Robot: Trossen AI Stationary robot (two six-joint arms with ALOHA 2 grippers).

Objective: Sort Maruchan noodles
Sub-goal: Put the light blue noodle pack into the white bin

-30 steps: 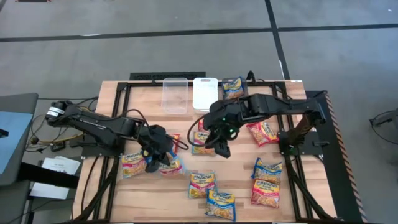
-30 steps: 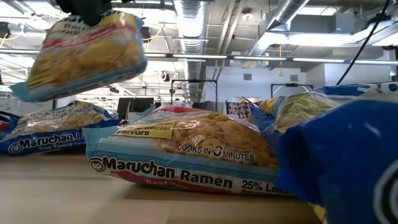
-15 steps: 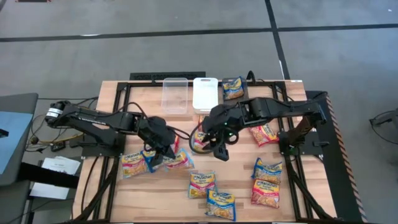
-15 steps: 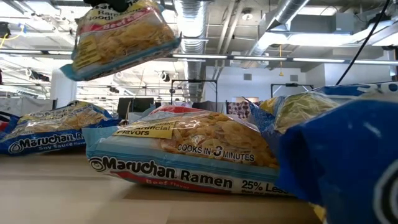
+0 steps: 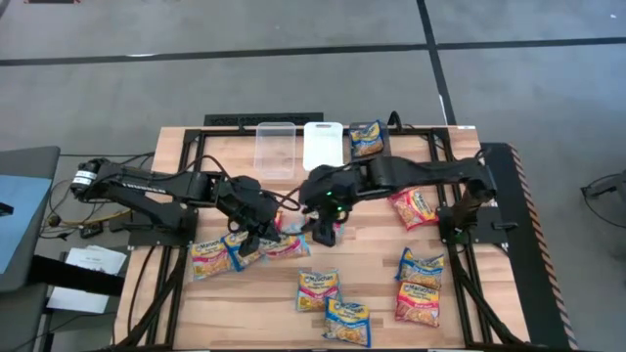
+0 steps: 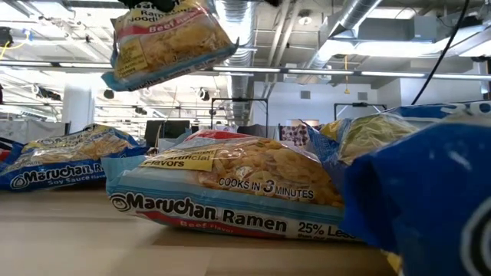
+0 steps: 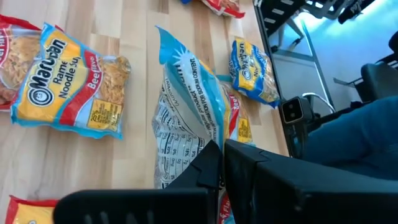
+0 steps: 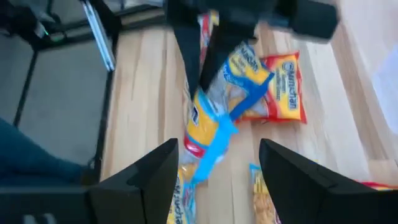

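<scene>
Left gripper (image 5: 262, 232) is clamped tight on one noodle packet (image 7: 186, 134), pinching it by an edge so the blue-trimmed bag hangs clear of the table (image 5: 381, 293). In the low view that packet (image 6: 170, 42) floats tilted above the ones lying flat. Its long axis runs straight out from the fingers, back label showing.

Right gripper (image 5: 324, 231) sits just beside it toward the table's middle, fingers spread wide with nothing between them. From its wrist cam the hanging packet (image 8: 217, 109) is dead ahead, just past the open fingers (image 8: 155, 174), so this looks like a handover or a two-arm regrip. Right arm is clearly the nearer one to take it. Whether the jaws line up across the bag's thin side is hard to call from here.

Poses: left arm reaches in from the left edge, stretched low toward centre. Right arm comes across from the right side, elbow out, wrist angled down at the packet.

Other packets (image 5: 318, 290) are scattered on the near half and the right, one more up by the clear bin (image 5: 275, 149) and white bin (image 5: 323, 147) at the far edge.
</scene>
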